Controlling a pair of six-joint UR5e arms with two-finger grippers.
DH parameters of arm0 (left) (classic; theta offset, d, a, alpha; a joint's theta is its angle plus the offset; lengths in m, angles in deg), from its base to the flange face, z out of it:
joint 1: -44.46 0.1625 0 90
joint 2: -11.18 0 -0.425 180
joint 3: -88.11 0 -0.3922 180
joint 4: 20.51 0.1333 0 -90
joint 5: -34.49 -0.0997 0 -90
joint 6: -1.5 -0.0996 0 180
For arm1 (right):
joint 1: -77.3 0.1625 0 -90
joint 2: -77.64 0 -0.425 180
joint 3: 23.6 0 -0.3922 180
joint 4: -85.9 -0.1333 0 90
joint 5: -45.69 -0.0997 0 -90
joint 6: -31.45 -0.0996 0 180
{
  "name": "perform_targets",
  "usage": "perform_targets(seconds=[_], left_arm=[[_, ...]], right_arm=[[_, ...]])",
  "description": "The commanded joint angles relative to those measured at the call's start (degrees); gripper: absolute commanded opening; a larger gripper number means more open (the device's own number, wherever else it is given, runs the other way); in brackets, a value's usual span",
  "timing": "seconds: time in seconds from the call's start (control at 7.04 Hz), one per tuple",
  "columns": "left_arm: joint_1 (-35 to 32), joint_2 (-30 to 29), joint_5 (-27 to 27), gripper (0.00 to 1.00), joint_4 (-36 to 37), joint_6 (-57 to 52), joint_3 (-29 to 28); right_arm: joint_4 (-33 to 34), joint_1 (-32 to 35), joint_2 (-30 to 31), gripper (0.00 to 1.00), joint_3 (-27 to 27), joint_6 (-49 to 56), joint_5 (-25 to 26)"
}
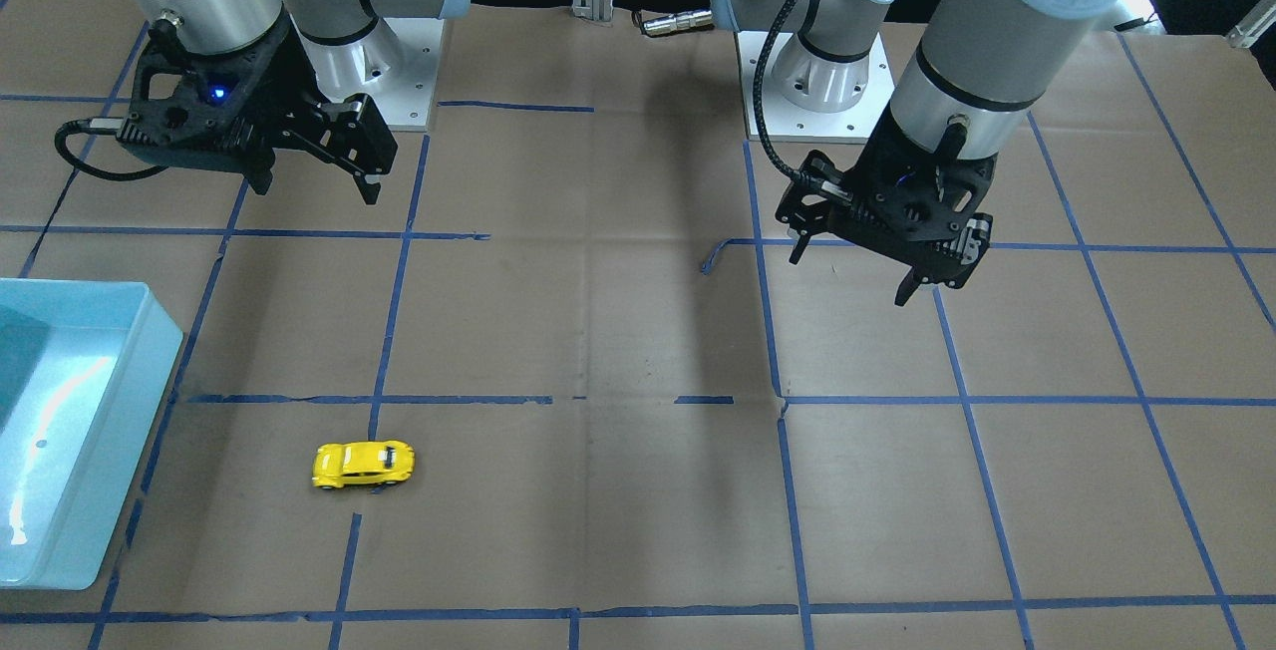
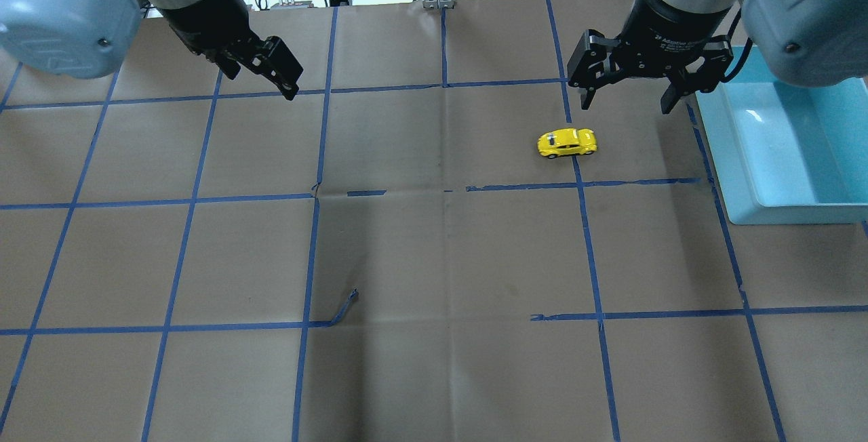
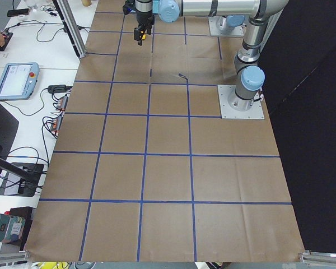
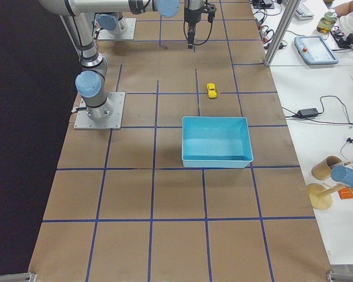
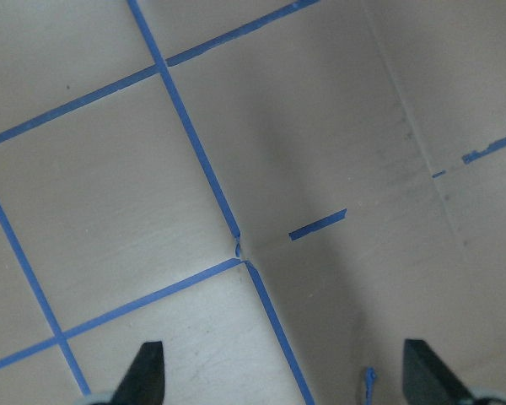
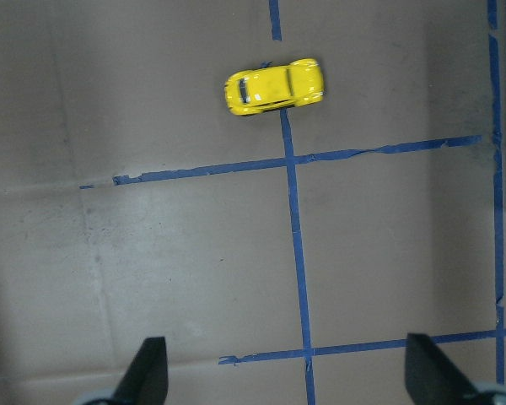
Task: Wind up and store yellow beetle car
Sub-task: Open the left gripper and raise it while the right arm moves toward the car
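Observation:
The yellow beetle car [image 2: 567,143] stands on its wheels on the brown paper-covered table, on a blue tape line. It also shows in the front view [image 1: 363,464], the right side view [image 4: 212,90] and the right wrist view [image 6: 274,86]. My right gripper [image 2: 627,97] hangs open and empty above the table, just beyond the car and a little to its right; its fingertips [image 6: 148,375] frame the bottom of the wrist view. My left gripper [image 2: 274,72] is open and empty, high over the table's far left, far from the car. In the front view it is on the right [image 1: 849,276].
A light blue bin [image 2: 722,164] stands at the table's right, close to the car, and shows in the front view [image 1: 120,471] and the right side view [image 4: 216,141]. A loose curl of blue tape [image 2: 344,308] lies near the table's middle. Blue tape lines grid the paper.

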Motion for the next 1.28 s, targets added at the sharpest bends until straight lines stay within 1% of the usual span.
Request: perform_targets(seconds=[0.0, 0.14, 0.28, 0.43, 0.71, 0.99, 1.14], left_arm=[[0.2, 0.59, -0.26, 0.99, -0.95, 6.39, -0.45], [0.2, 1.03, -0.26, 0.99, -1.39, 6.74, -0.27], [0.2, 1.29, -0.26, 0.99, -1.82, 6.83, -0.18], [0.2, 1.21, -0.26, 0.99, -1.83, 6.75, -0.18], [0.38, 1.03, -0.09, 0.99, -1.65, 6.83, -0.62], [0.38, 1.3, -0.17, 0.99, -1.83, 6.92, -0.62], [0.38, 1.3, -0.17, 0.99, -1.92, 7.01, -0.88]], right_arm=[[0.27, -0.17, -0.26, 1.0, 0.18, 0.12, 0.16], [0.36, -0.35, -0.78, 1.0, -0.26, 0.2, 0.16], [1.4, -1.3, -1.57, 1.0, -0.43, 2.64, -0.1], [3.06, -2.45, -1.75, 1.0, 0.26, 9.02, -0.28], [2.82, -6.22, -1.58, 1.0, 0.96, 18.7, -0.55], [4.04, -6.67, -2.8, 1.0, 2.37, 37.9, -0.63], [3.87, -6.76, -4.72, 1.0, 2.46, 45.48, 0.58]])
